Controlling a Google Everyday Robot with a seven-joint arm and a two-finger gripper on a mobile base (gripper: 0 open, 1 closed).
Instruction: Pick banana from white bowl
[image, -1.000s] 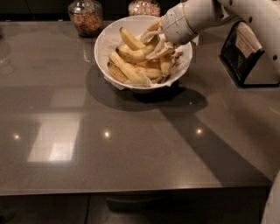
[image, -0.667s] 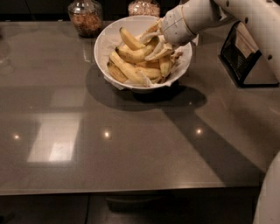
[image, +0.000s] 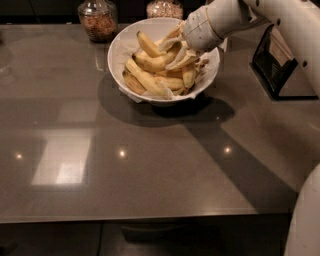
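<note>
Bananas (image: 150, 80), curved, yellow with brown flecks, are lying heaped in the white bowl (image: 116, 50), a deep, round, smooth-sided vessel. Crumpled white paper (image: 131, 95) is lining it and poking over the near rim. The gripper (image: 176, 50) is hanging inside the bowl's right half, among the fruit; it is partly open. The bowl is sitting on a glossy grey-brown worktop (image: 150, 175) that is reflecting ceiling lights. A glass jar (image: 98, 19) is standing behind the bowl to its left, a second jar (image: 164, 8) directly behind it, and a black angular stand (image: 272, 62) to its right.
</note>
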